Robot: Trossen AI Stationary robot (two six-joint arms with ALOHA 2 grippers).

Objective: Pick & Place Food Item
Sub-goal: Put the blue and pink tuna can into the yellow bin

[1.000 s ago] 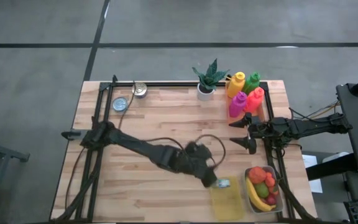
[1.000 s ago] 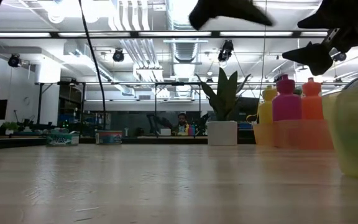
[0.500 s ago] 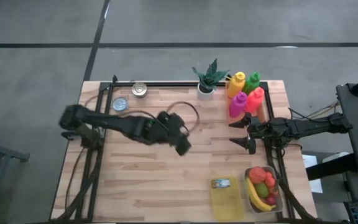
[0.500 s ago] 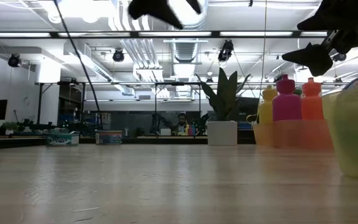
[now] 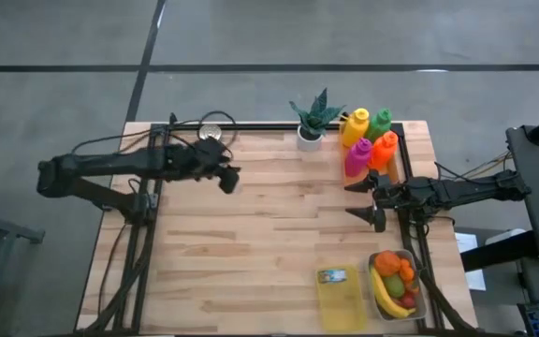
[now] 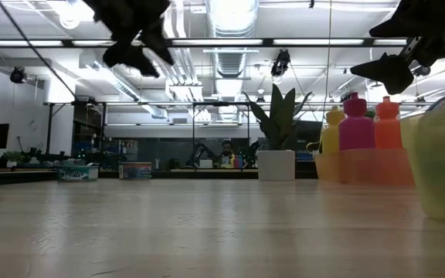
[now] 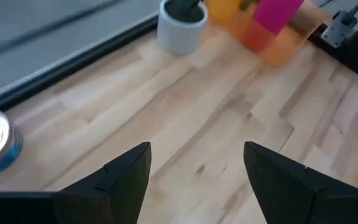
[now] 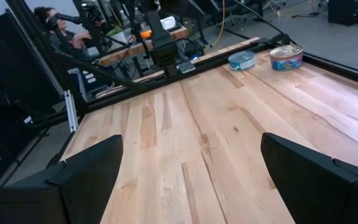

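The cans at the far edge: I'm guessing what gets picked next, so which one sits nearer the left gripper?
The silver-topped can sits nearer, just beyond the open left gripper. The blue-rimmed can lies farther along the edge; in the high view the arm hides it.

Left gripper (image 5: 229, 178) is seen over the table's (image 5: 251, 243) far left part, near 2 cans (image 5: 197, 145). Right gripper (image 5: 358, 198) is held at the right edge, fingers spread. A small can (image 5: 333, 276) is seen on a yellow container (image 5: 342, 300), beside a fruit tray (image 5: 397, 285). Potted plant (image 5: 312, 119) and 4 bottles (image 5: 369, 140) are placed along the far edge.
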